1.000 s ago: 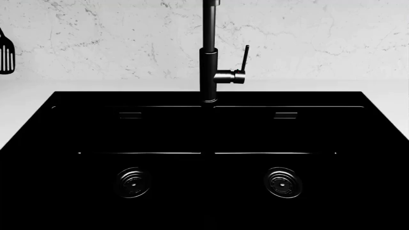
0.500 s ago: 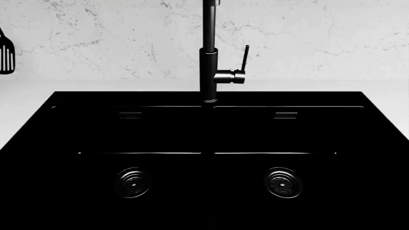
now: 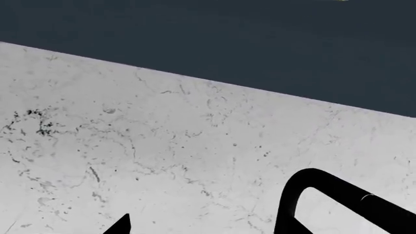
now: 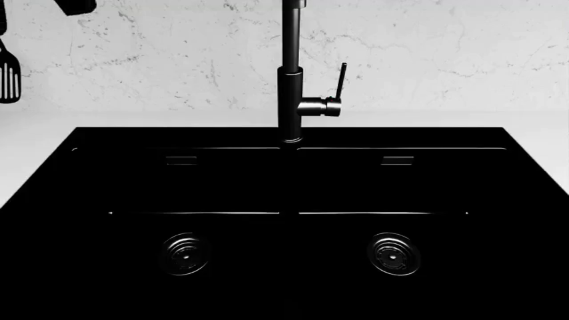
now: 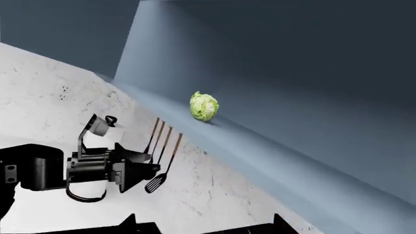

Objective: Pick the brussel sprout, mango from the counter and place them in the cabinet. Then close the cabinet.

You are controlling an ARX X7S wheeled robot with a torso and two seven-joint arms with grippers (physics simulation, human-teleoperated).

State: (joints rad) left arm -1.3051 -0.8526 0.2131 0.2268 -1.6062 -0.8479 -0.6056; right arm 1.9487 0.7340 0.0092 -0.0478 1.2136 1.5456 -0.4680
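sprout: brussel sprout (image 5: 204,106) sits inside the cabinet (image 5: 312,73), on its shelf close to the front lip, free of any gripper. Looks placed already.
mango: not in any view, so can't say if it's on the counter (image 4: 36,143) or gripped.
left gripper: left gripper (image 5: 140,171) shows in the right wrist view, up beside the marbled wall (image 4: 427,53) near the hanging utensils (image 5: 159,156); fingers look apart w/ nothing between, but small and edge-on, so can't tell for sure. Head view catches only a dark scrap of the arm at far left, above the spatula (image 4: 9,77).
right gripper: only dark finger tips at that cam's edge; apart or tog., can't tell.
sink: black double sink (image 4: 284,220) and faucet (image 4: 292,73) fill the head view; no fruit there.
risk: sprout is round and near the shelf edge; a bump while adding the mango or swinging the door could roll it out. Left arm near the utensils could knock them.
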